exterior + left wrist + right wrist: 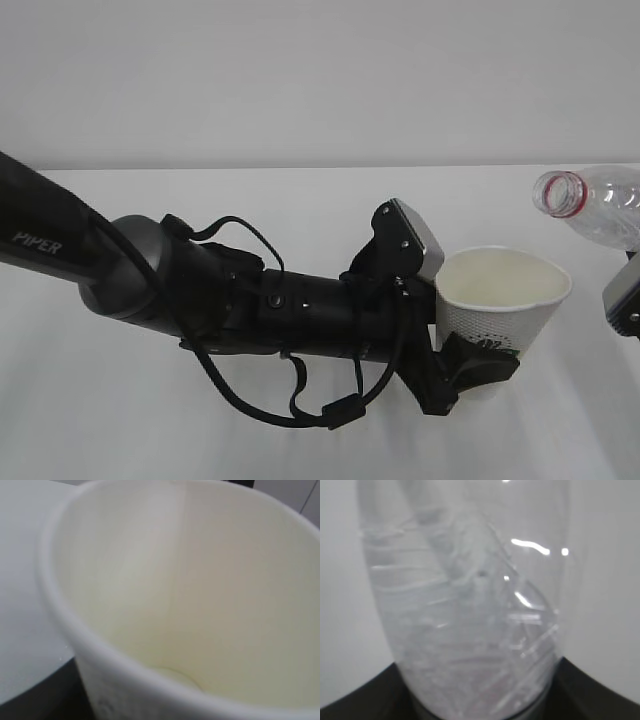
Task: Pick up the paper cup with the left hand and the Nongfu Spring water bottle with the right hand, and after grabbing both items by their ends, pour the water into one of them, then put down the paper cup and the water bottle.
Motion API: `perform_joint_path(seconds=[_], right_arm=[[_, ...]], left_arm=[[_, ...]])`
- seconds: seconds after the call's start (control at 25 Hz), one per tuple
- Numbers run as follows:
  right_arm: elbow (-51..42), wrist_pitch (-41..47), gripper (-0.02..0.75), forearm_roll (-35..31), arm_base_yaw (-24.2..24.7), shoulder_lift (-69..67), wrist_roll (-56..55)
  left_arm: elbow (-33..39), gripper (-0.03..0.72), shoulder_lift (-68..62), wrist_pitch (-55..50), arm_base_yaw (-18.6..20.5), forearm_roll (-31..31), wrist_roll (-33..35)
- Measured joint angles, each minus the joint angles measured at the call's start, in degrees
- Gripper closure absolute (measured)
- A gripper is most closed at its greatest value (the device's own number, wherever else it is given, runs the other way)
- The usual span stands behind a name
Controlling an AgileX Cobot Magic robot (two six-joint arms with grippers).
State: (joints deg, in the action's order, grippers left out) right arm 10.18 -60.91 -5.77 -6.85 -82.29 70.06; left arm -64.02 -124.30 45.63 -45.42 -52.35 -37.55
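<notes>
Paper cup [505,305] upright, mouth up, clamped low on wall by left end effector [470,365]; low grip leaves rim free to receive.

Nongfu Spring water bottle [595,205] up-right of cup, tipped, open mouth aimed toward cup rim, apart from it; no stream seen.

Right end effector [625,295] beside cup, only edge visible; wrist view shows it grasping bottle.

White table [150,420] below cup.

paper cup [505,300] left, water bottle [598,205] tilted upper right, apart
</notes>
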Motion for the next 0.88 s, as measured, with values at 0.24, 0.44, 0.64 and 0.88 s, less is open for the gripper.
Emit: perform_joint_path(seconds=[0.24,0.44,0.64,0.88], right_arm=[[0.0,0.0,0.316,-0.2,0.0,0.0,3.4],[0.0,0.0,0.316,-0.2,0.0,0.0,5.8],[0.0,0.0,0.316,-0.2,0.0,0.0,6.7],[0.0,0.0,0.317,-0.2,0.0,0.0,7.2]], left_arm=[[0.0,0.177,0.0,0.0,0.0,-0.1,0.0],[0.0,0.177,0.0,0.0,0.0,-0.2,0.0],[0.0,0.177,0.0,0.0,0.0,-0.2,0.0],[0.0,0.178,0.0,0.0,0.0,-0.2,0.0]])
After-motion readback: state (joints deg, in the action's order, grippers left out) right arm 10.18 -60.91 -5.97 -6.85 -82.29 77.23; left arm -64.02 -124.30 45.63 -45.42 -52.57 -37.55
